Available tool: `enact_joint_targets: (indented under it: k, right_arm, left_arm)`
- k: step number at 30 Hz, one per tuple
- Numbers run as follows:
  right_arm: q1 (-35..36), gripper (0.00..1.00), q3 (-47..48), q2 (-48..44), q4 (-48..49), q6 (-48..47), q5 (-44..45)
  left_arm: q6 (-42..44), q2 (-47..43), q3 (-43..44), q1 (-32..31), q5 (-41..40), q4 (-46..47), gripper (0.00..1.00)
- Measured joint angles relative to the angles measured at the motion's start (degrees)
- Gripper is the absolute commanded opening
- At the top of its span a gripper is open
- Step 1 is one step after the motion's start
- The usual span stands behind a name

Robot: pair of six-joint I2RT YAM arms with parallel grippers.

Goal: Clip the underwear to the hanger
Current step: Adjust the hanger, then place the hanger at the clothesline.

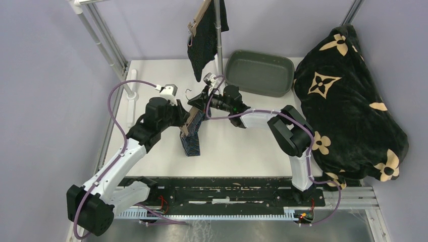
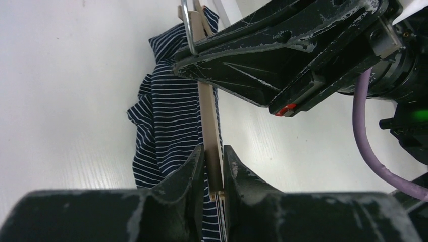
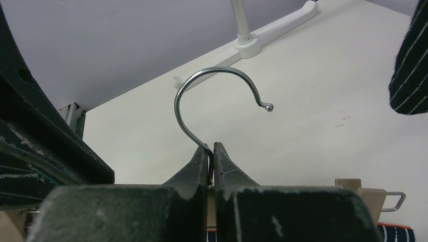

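Observation:
A wooden hanger (image 1: 194, 121) is held tilted over the table's middle. My left gripper (image 2: 214, 151) is shut on its pale wooden bar (image 2: 211, 126). My right gripper (image 3: 211, 147) is shut on the stem of its metal hook (image 3: 217, 75). The navy striped underwear (image 2: 166, 116) lies bunched along and under the bar, its lower end resting on the table (image 1: 192, 143). Whether a clip bites it I cannot tell. The black pinstriped underwear (image 1: 204, 40) hangs from another hanger on the rack at the back.
A dark grey tub (image 1: 260, 73) stands at the back right of centre. A big black blanket with tan flowers (image 1: 348, 101) fills the right side. The white rack's post (image 1: 101, 35) and foot (image 3: 267, 30) stand at the back left.

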Motion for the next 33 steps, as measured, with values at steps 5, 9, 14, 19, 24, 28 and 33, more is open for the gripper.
enact_joint_targets:
  k: [5,9,14,19,24,28,33]
  right_arm:
    - [0.1,0.01,-0.5,-0.3,0.5,-1.0,-1.2]
    - [0.1,0.01,-1.1,-1.7,0.5,-2.5,-2.1]
    - [0.1,0.01,-1.3,-3.5,0.4,-4.4,-3.1]
    - [0.2,0.01,-1.9,-5.0,0.4,-5.7,-3.9]
    - [0.2,0.20,-2.1,-5.4,0.3,-6.7,-4.0]
    - [0.2,0.55,-2.3,-5.7,0.3,-6.7,-3.8]
    - [0.2,0.66,-3.1,-8.8,-0.6,-7.1,-1.6]
  left_arm:
    - [0.0,2.3,0.0,-0.1,2.7,0.1,0.32]
    - [0.0,4.3,0.7,-0.1,4.4,0.1,0.33]
    - [0.0,5.8,1.9,-0.1,5.5,0.0,0.30]
    - [0.0,6.5,2.5,-0.1,5.8,-0.1,0.16]
    - [-0.2,6.8,2.7,-0.1,5.6,-0.4,0.03]
    - [-0.3,7.1,2.8,-0.1,5.4,-0.7,0.03]
    - [-1.3,7.1,3.6,-0.2,2.5,-2.9,0.03]
